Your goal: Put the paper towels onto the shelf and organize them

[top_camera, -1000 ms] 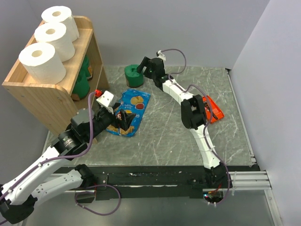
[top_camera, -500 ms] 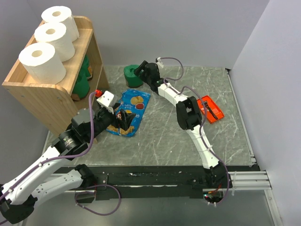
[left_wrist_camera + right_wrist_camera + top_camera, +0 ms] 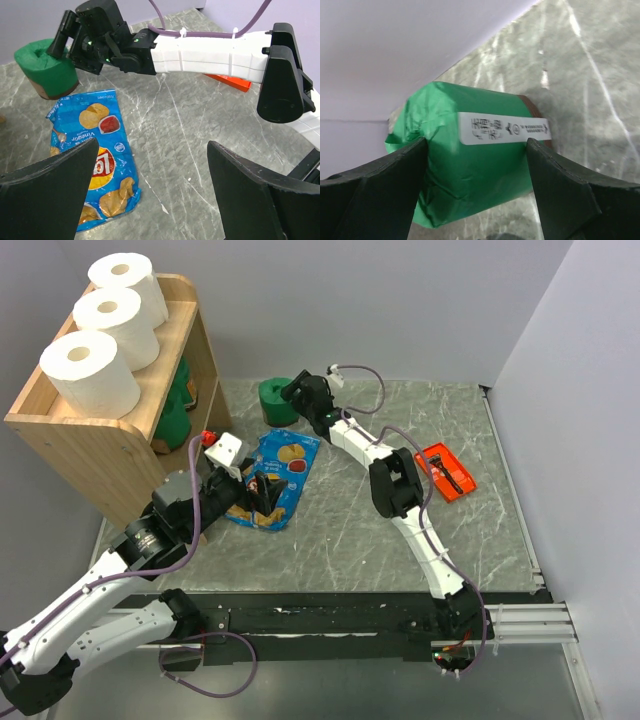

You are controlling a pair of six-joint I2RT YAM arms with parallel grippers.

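A dark green paper towel roll [image 3: 270,401] [image 3: 475,165] [image 3: 44,67] stands on the table at the back, right of the shelf [image 3: 100,440]. My right gripper [image 3: 293,395] [image 3: 476,145] reaches across to it, its two fingers pressed against the roll's side, still open. Three white paper towels [image 3: 92,370] sit in a row on the shelf's top tray. More green rolls [image 3: 172,420] show in a lower tier, partly hidden. My left gripper [image 3: 262,498] [image 3: 152,150] hovers open over the near end of a chip bag, holding nothing.
A blue chip bag [image 3: 275,475] [image 3: 97,160] lies flat between the shelf and the right arm. A small red-orange object [image 3: 447,472] rests at the right of the table. The right arm stretches diagonally across the table's middle. Grey walls close the back and right.
The right arm stretched further left, and its open fingers pushed against the green roll's side. The roll shifted slightly left. The left arm stayed still.
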